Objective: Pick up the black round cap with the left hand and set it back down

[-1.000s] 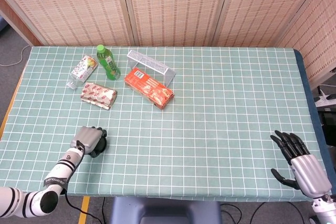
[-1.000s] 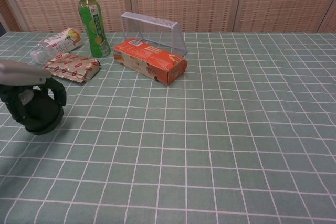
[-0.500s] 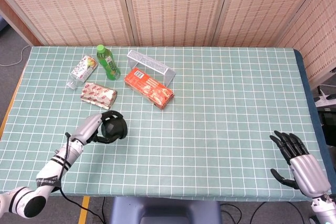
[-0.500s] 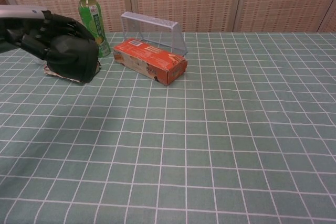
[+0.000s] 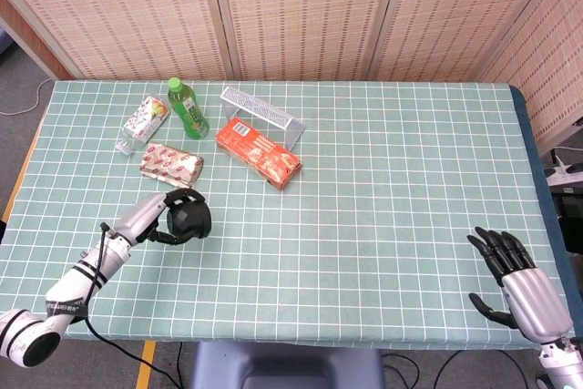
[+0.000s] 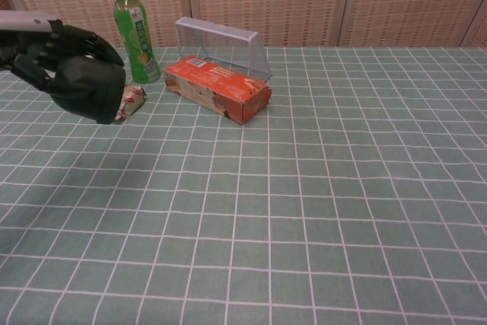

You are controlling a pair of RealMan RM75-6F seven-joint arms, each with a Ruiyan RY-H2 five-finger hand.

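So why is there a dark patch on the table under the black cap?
Chest view: that is the soft shadow of the black round cap, held up off the table by the left hand. Head view: it is barely visible.

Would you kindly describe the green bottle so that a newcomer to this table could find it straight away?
Look to the far left corner of the checked green table, where a few packaged goods cluster. The green bottle stands there between a clear bottle lying on its side and an orange box. It is the only upright bottle in the group, with a bright green cap.
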